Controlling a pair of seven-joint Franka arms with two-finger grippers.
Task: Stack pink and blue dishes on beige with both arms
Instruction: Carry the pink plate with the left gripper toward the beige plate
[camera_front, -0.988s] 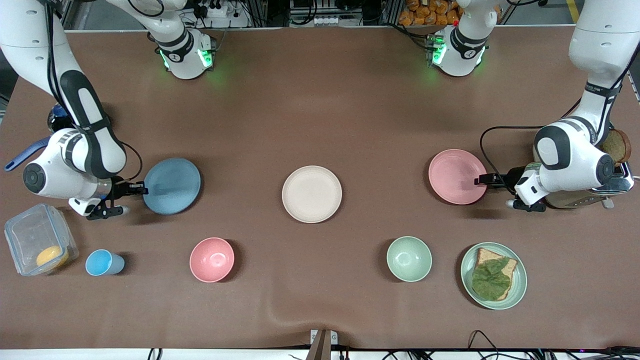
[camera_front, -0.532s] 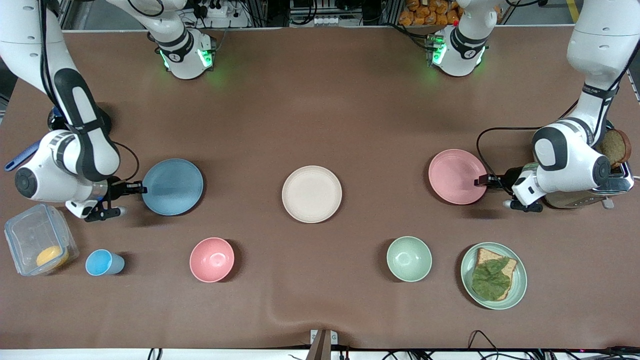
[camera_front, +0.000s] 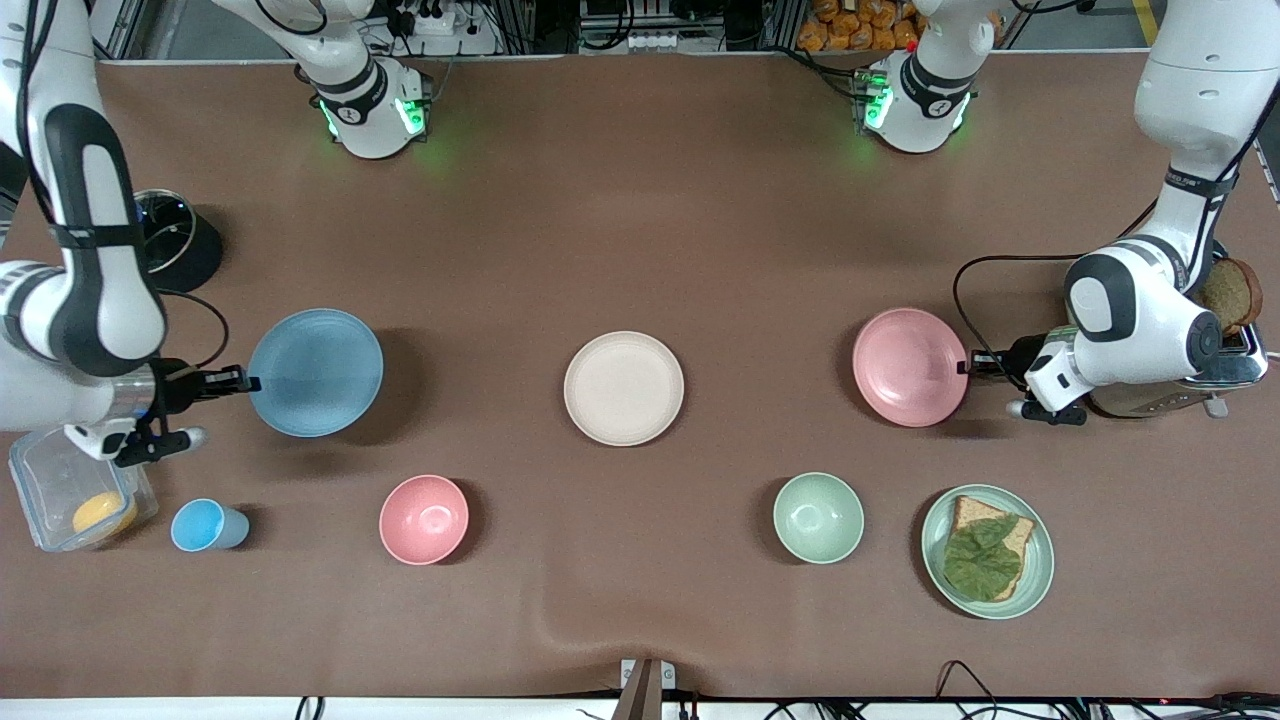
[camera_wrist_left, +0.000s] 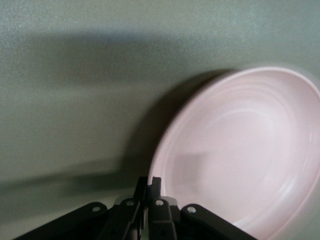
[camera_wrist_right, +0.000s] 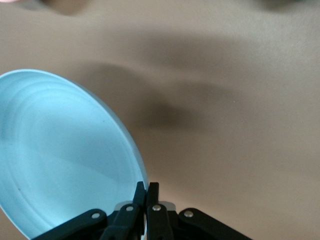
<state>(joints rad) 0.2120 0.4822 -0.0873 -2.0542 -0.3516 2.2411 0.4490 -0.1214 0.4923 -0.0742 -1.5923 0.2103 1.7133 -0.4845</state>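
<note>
The light blue dish (camera_front: 315, 372) hangs tilted above the table and casts a shadow, with my right gripper (camera_front: 245, 382) shut on its rim at the right arm's end. In the right wrist view the blue dish (camera_wrist_right: 60, 155) fills one side and the gripper (camera_wrist_right: 146, 189) pinches its edge. My left gripper (camera_front: 968, 367) is shut on the rim of the pink dish (camera_front: 908, 367), which is tipped slightly off the table. The left wrist view shows the pink dish (camera_wrist_left: 240, 150) clamped in the gripper (camera_wrist_left: 149, 182). The beige plate (camera_front: 623, 388) lies bare at the table's middle, between the two dishes.
Nearer the front camera stand a pink bowl (camera_front: 423, 519), a green bowl (camera_front: 818, 517), a green plate with toast and a leaf (camera_front: 988, 551), a blue cup (camera_front: 205, 525) and a clear box (camera_front: 75, 490). A toaster (camera_front: 1190, 385) sits under the left arm.
My left gripper closed on the pink dish's rim and tipped it up a little. My right arm raised the blue dish and drew it toward its own end of the table.
</note>
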